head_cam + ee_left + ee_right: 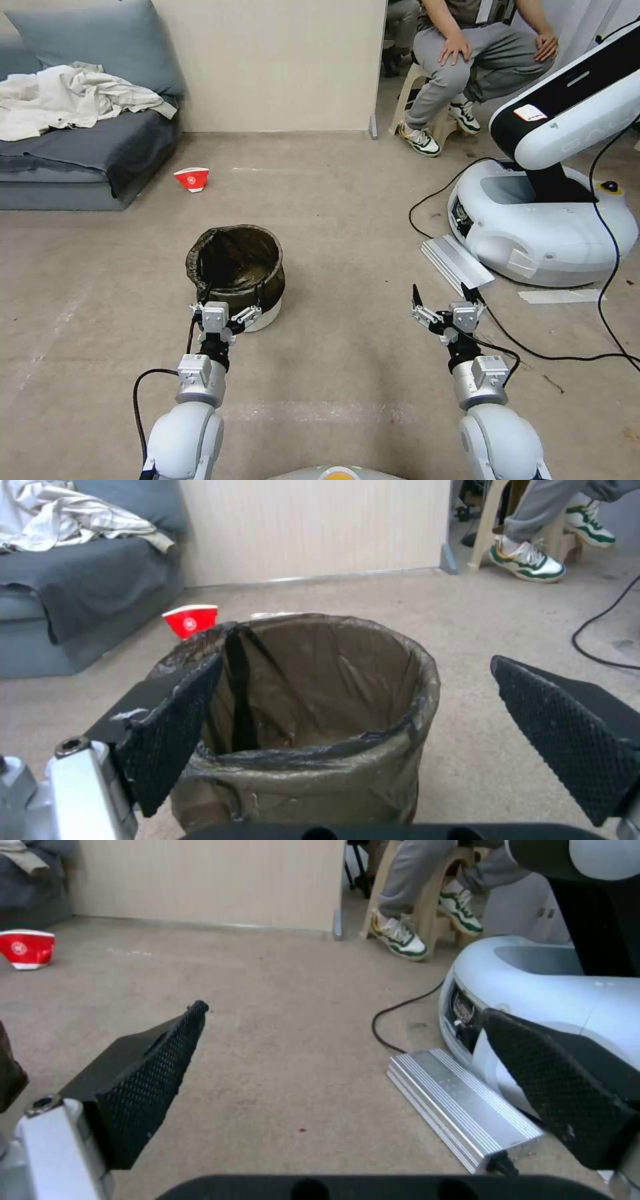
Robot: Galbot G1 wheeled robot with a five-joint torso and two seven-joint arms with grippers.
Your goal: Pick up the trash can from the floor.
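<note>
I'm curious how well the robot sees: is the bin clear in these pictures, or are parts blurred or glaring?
Head view: trash can evenly lit, soft shadow on the floor. Left wrist view: bag shows mild sheen, left gripper fingers near and soft-edged. Right wrist view: right gripper likewise, no glare.

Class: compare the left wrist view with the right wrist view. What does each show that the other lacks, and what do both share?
Left wrist view alone: the trash can with its dark bag, standing between the open left gripper fingers.

Right wrist view alone: the open right gripper over bare floor, a second white robot base and a ribbed silver box.

Both: the red paper cup, the floor, a seated person's sneakers.
</note>
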